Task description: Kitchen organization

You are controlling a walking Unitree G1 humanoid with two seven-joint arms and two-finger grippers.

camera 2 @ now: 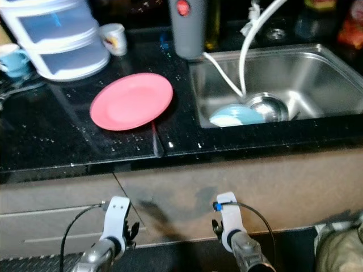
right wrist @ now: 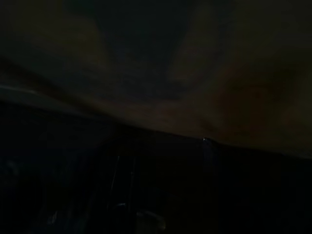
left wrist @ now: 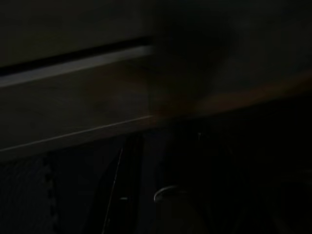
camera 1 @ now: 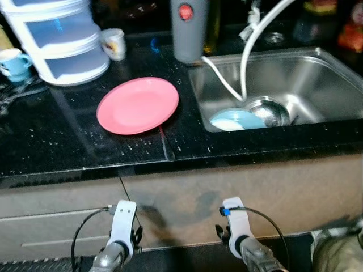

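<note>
Nearest me are my two arms, low in front of the cabinet. I see the left gripper [camera 1: 121,222] and the right gripper [camera 1: 233,218] from behind, so I cannot tell whether either is open or closed. Both wrist views are too dark to help.

Up and ahead on the black counter [camera 1: 51,141] lies one pink plate [camera 1: 138,105], flat. It sits above and just inward of my left arm, so I judge that the nearer one for it.

In the sink [camera 1: 317,79], ahead of my right arm, I count one light blue plate [camera 1: 237,119] touching one steel bowl [camera 1: 270,111], with a white hose [camera 1: 247,51] dropping in beside them.

At the back stand one grey canister [camera 1: 188,28], one white drawer unit [camera 1: 57,39], one white cup [camera 1: 114,43] and one blue cup [camera 1: 13,62].
</note>
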